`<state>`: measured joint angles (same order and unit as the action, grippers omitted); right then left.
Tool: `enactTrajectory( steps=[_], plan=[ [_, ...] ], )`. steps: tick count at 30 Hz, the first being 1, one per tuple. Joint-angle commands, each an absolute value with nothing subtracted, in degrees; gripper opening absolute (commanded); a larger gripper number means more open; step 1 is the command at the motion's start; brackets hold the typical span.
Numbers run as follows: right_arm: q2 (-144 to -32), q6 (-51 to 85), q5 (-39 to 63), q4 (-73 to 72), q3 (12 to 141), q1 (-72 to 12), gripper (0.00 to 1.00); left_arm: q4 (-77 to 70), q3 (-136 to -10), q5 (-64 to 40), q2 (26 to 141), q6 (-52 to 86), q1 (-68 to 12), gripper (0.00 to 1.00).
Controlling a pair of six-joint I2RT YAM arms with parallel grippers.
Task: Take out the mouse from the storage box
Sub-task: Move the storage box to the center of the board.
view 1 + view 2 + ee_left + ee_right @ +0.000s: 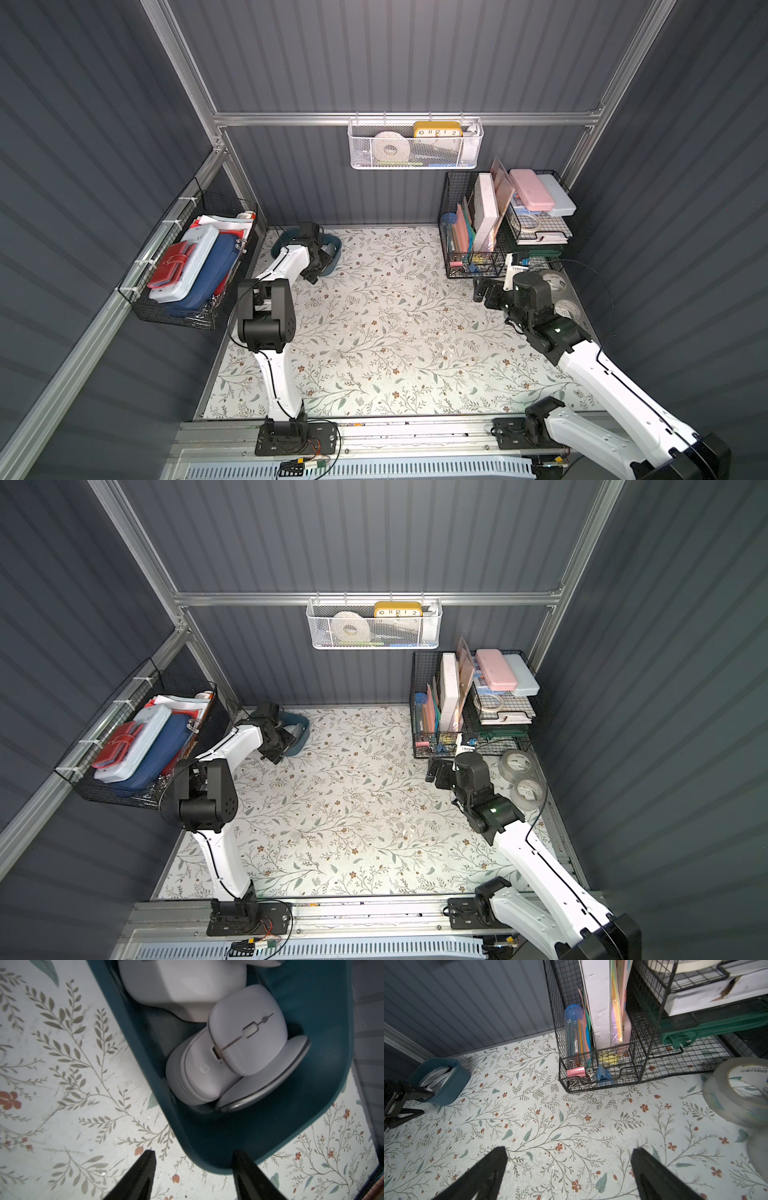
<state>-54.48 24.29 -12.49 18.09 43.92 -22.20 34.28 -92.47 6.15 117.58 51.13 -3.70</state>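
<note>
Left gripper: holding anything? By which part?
Nothing held. Left gripper straddles the tub's corner rim, jaws apart, outer finger clear of the wall. Mice untouched.

Left arm (pixel 276 270) reaches to far-left corner, left gripper (pixel 194 1157) jaws apart, empty. Right arm (pixel 582 365) bent, far right; right gripper (pixel 570 1153) wide, empty.

Left arm (pixel 245 739) over storage box (pixel 306 729), floral tabletop (pixel 353 812)
</note>
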Motion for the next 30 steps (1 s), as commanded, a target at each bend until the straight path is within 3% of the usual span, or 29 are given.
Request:
enactTrajectory(
  steps=[1,11,24,30],
  plan=[
    [-53.81,24.97,-13.49,18.64,43.08,-22.41,0.99,36.99,-94.27,6.82,119.09,51.81,-3.25,0.59],
    [-53.98,25.38,-13.59,19.17,42.9,-22.41,0.99,36.82,-95.78,7.07,121.5,50.95,-2.91,0.55],
    [-53.75,26.17,-14.07,19.59,42.55,-22.41,0.98,37.0,-96.38,5.45,122.53,49.9,-2.97,0.18],
    [-53.62,26.67,-14.19,19.95,42.71,-22.41,0.98,36.75,-93.47,4.11,119.98,49.17,-5.57,0.1]
  ],
)
